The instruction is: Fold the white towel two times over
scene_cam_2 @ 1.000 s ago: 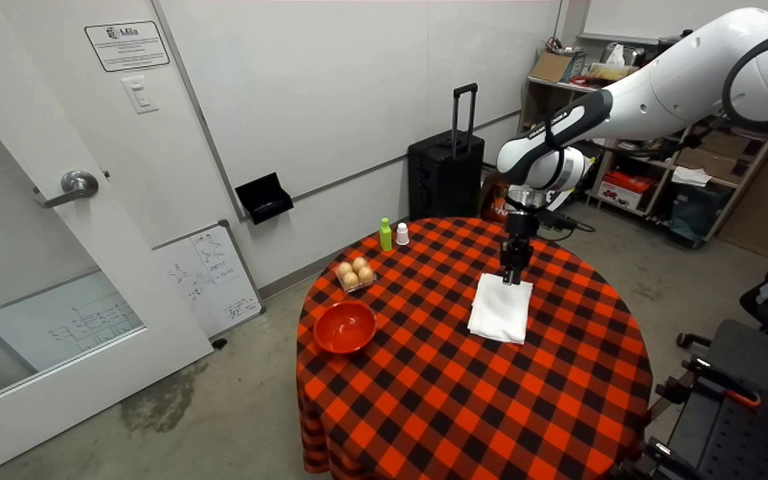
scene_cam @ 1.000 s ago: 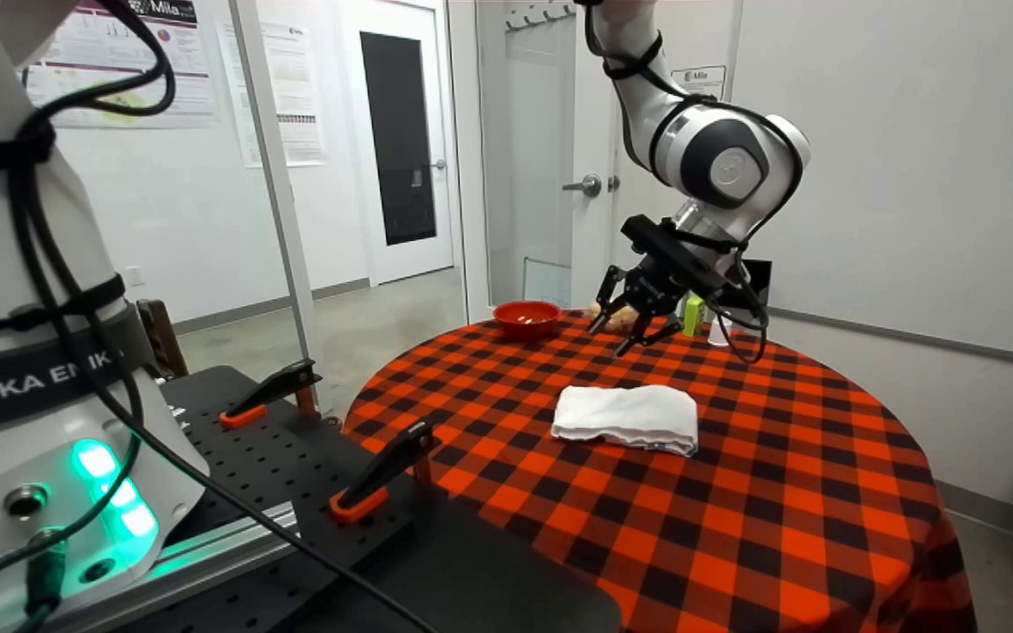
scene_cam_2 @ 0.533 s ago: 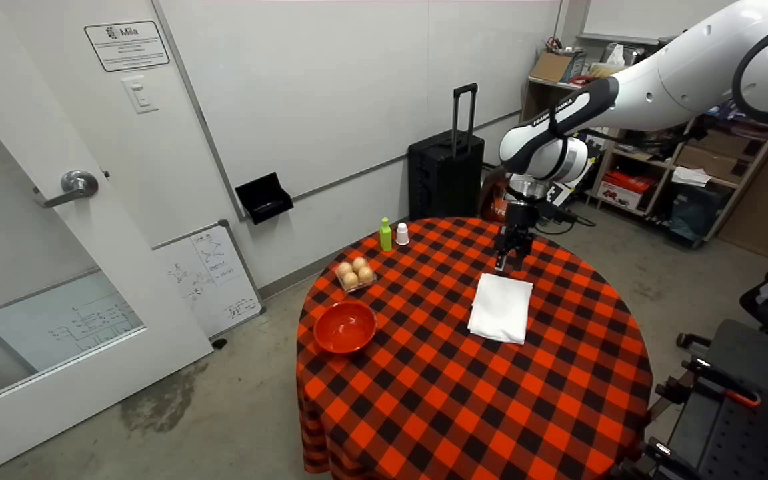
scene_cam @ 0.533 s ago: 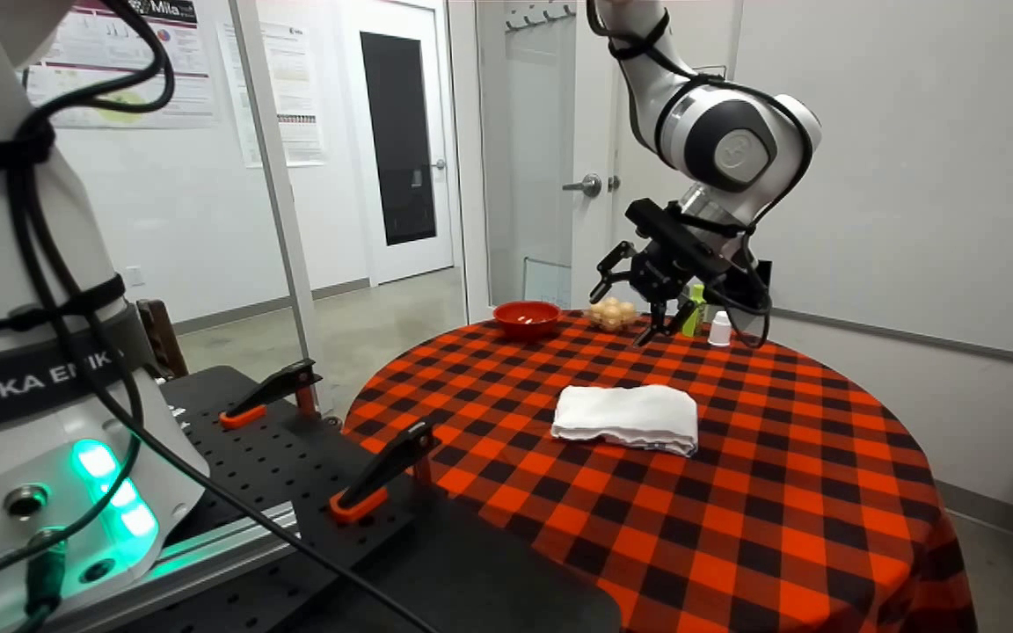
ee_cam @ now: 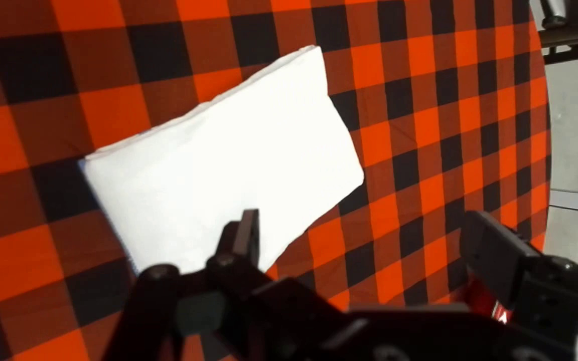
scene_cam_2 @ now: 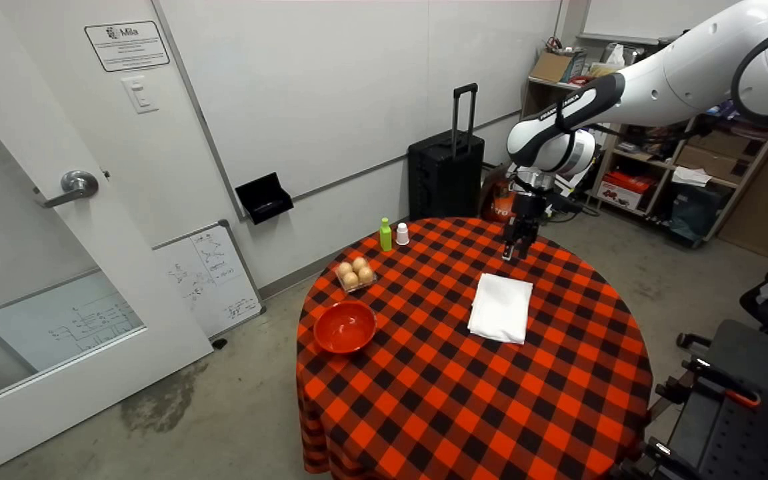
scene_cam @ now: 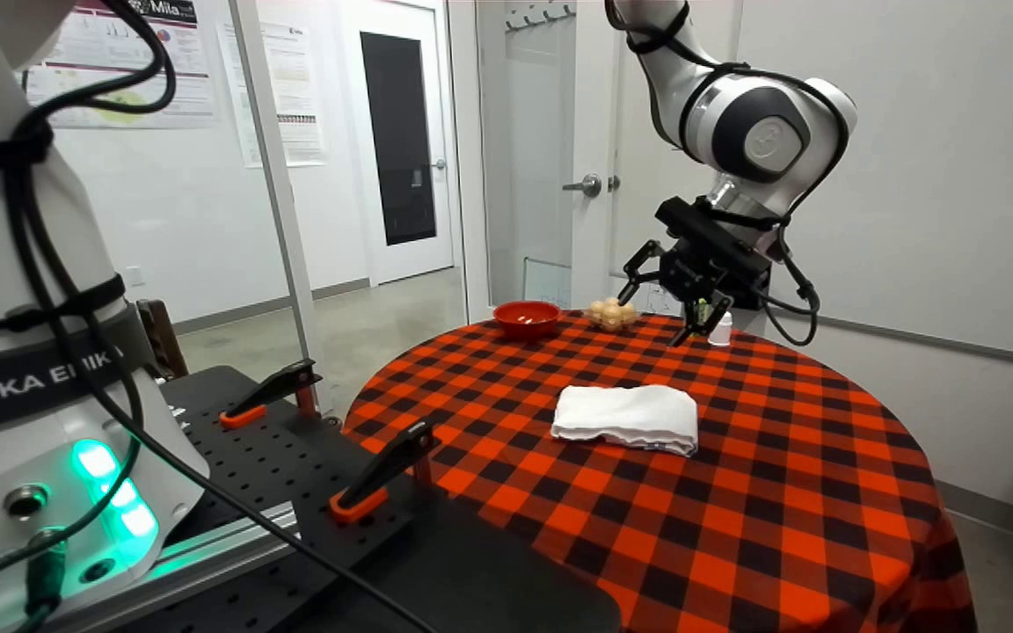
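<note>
Both exterior views: illumination bright and even; direction indeterminate. Glossy red round bowl [scene_cam: 527,331], near the edge of the cloth-covered, red-and-black checked round table [scene_cam: 779,492], shows small glints. Beyond that edge, in an exterior view, rounded green lamps [scene_cam: 122,496] glare. Wrist view: folded white cloth towel [ee_cam: 234,165] overexposed, weave largely lost; black gripper fingers [ee_cam: 492,250] blurred.

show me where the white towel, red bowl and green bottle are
White towel [ee_cam: 226,155], wrist view: middle of its top face.
Red bowl [scene_cam_2: 345,327], in an exterior view: its bare inside.
Green bottle [scene_cam_2: 385,238], in an exterior view: middle of its body.
</note>
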`<state>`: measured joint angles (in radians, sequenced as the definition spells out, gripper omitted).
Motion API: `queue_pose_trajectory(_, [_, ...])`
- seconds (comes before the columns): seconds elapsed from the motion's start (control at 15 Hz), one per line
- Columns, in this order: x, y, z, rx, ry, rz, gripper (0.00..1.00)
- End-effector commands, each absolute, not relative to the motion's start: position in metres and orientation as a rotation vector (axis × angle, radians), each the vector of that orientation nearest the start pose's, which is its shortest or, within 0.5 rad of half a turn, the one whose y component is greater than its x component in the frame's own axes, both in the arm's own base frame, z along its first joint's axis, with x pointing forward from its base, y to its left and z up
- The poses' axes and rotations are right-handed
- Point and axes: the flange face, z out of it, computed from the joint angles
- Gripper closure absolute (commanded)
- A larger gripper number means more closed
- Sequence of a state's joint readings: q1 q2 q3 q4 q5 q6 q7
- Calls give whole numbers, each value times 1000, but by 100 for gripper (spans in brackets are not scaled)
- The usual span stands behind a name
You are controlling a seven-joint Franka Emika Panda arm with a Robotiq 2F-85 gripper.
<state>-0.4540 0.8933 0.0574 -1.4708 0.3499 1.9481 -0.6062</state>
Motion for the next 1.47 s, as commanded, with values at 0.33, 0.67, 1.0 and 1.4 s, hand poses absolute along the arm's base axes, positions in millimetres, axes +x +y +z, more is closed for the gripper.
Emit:
queue_pose_trajectory(0.33, [610, -317, 151, -2801, 257, 24, 0])
queue_pose_trajectory(0.67, [563, -320, 180, -2865, 322, 13, 0])
queue_pose_trajectory(1.0, [518, -298, 230, -2934, 251, -1, 0])
queue_pose_trajectory(1.4, [478, -244, 266, -2972, 156, -88, 0])
